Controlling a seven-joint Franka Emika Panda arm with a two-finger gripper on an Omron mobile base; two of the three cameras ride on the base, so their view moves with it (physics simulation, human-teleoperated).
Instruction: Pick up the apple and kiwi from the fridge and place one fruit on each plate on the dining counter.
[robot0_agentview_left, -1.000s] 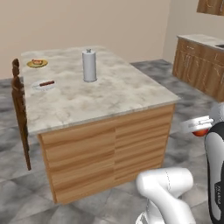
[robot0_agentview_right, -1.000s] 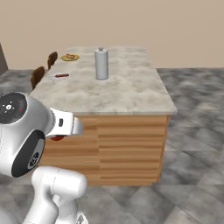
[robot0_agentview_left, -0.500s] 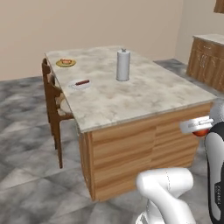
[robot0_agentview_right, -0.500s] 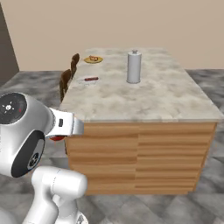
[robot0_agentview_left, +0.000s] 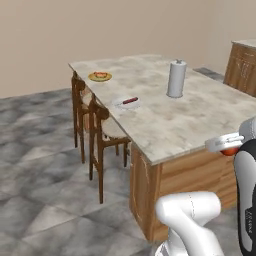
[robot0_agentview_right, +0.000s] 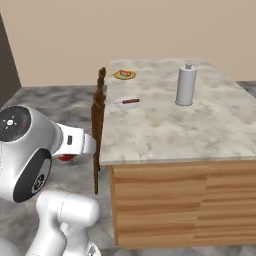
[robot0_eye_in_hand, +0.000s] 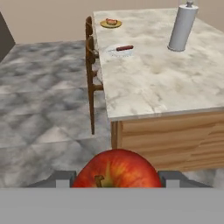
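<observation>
Hand view: the dining counter (robot0_eye_in_hand: 157, 83) is seen ahead, its marbled worktop carrying a tall grey canister (robot0_eye_in_hand: 182, 27) near the far right, a white-grey plate (robot0_eye_in_hand: 114, 53) with a reddish stick (robot0_eye_in_hand: 125, 48) on it, and, farther back, a yellow-rimmed plate (robot0_eye_in_hand: 110, 24) on which something small and reddish lies. Wooden chairs (robot0_eye_in_hand: 92, 70) are tucked along the left edge. The apple (robot0_eye_in_hand: 117, 171) is held between the fingers (robot0_eye_in_hand: 64, 178), which are closed narrowly on its sides, well short of the worktop. For the step in hand, the carry is judged best done with the grip kept firm and the fruit raised above the worktop edge before the reach. The chair backs should be cleared, and the apple lowered onto a bare part of a plate so it is not left rolling.
</observation>
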